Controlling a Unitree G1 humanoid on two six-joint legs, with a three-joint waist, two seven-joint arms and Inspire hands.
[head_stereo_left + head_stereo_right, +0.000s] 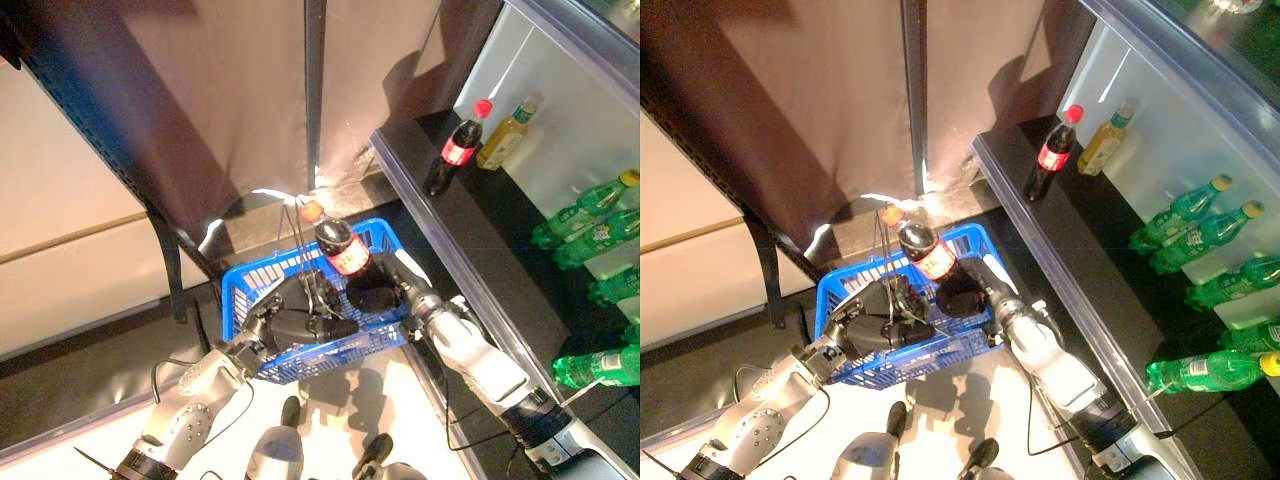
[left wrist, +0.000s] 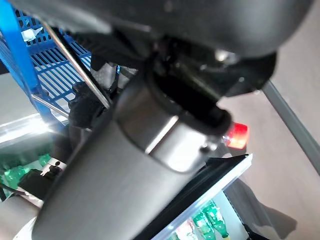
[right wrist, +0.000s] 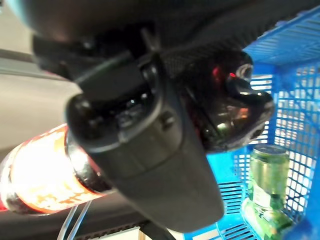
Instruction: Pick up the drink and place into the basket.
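Observation:
My right hand (image 1: pixel 375 296) is shut on a dark cola bottle (image 1: pixel 340 245) with a red label and an orange-red cap. The bottle is tilted, cap pointing away from me, over the far right part of the blue mesh basket (image 1: pixel 240 290). In the right wrist view the bottle (image 3: pixel 40 180) shows past the hand (image 3: pixel 150 150), with the basket's wall (image 3: pixel 295 75) beyond. My left hand (image 1: pixel 300 325) sits over the basket's middle, curled round its thin wire handle (image 2: pixel 75 65). A green can (image 3: pixel 267 175) lies inside the basket.
To the right runs a dark shelf ledge (image 1: pixel 500 250) of a cooler. It carries another cola bottle (image 1: pixel 455 148), a yellow bottle (image 1: pixel 508 132) and several green bottles (image 1: pixel 585 210). A metal post (image 1: pixel 314 100) stands behind the basket.

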